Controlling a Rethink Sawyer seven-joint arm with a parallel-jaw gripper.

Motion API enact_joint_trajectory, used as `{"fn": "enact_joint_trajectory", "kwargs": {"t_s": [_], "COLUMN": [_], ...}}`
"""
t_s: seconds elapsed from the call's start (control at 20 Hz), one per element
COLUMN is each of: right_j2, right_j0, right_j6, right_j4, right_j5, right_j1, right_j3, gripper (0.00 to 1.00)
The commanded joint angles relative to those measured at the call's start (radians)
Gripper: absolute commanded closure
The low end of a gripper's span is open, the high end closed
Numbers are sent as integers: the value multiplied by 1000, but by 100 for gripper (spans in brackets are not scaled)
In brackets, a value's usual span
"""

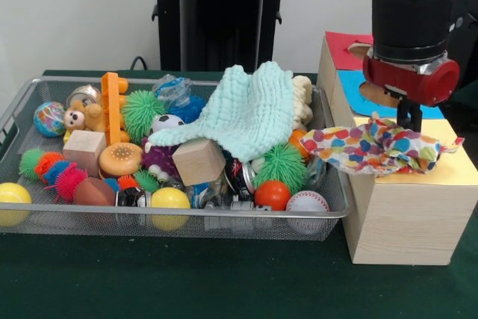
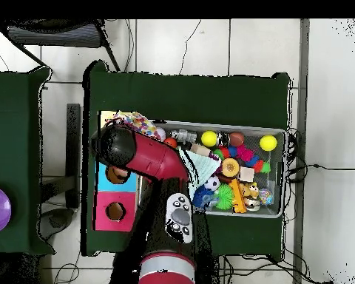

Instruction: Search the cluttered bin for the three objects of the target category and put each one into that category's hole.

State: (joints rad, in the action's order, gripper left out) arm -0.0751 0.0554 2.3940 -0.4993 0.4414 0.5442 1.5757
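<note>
Heart-print cloth (image 1: 377,147), multicoloured on white, crumpled, lying across yellow section (image 1: 448,173) of wooden box (image 1: 403,222), one edge hanging toward wire bin (image 1: 22,110); fingers (image 1: 408,117) pointing down, touching cloth, grip state impossible to tell; mint knitted cloth (image 1: 250,113) draping over toys in bin; two wooden cubes (image 1: 198,160), two yellow balls (image 1: 170,201), one baseball (image 1: 307,202) showing; green worktop (image 1: 224,282) carrying bin and box.

A table with a dark green cover (image 1: 224,282) holds two things. A wire bin (image 1: 179,218) full of toys sits on it, and a wooden box (image 1: 407,222) with coloured squares on top stands just beside the bin
</note>
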Motion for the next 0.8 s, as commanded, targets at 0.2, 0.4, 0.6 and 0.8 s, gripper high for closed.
{"fn": "enact_joint_trajectory", "kwargs": {"t_s": [0.2,0.4,0.6,0.8], "right_j2": [338,359,356,348], "right_j0": [-180,-201,-207,-202], "right_j6": [-50,-46,-40,-29], "right_j4": [-27,9,40,54], "right_j5": [49,159,220,230], "right_j1": [-98,-115,-123,-126], "right_j3": [102,73,52,37], "gripper": [100,100,100,100]}}
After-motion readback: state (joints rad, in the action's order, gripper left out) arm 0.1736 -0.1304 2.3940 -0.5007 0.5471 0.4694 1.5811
